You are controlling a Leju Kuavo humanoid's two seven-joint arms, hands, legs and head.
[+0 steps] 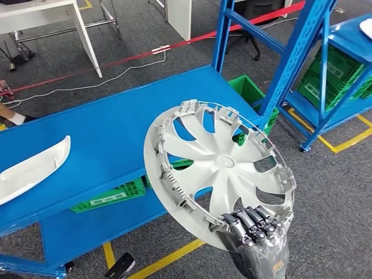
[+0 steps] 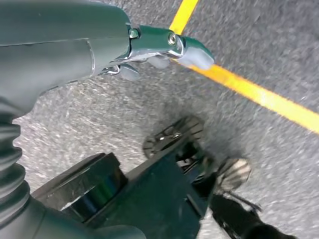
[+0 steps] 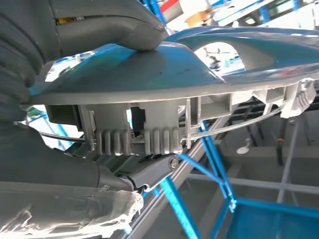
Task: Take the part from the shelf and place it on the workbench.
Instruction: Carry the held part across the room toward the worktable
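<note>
The part is a grey wheel cover [image 1: 219,160] with spokes and clip tabs, held tilted in the air over the right front edge of the blue workbench [image 1: 110,128]. My right hand [image 1: 256,229] grips its lower rim, dark fingers curled over the edge. In the right wrist view the thumb [image 3: 112,22] presses on one face of the cover [image 3: 169,74] and the fingers [image 3: 150,172] lie under the ribbed rim. My left hand [image 2: 75,55] hangs over the grey floor, one finger [image 2: 161,42] stretched out, holding nothing.
A white curved part [image 1: 31,168] lies on the workbench's left end. Green crates [image 1: 110,197] sit under the bench. The blue shelf [image 1: 324,75] stands at the right with more green crates [image 1: 337,70]. Yellow floor tape [image 1: 167,258] runs below the bench.
</note>
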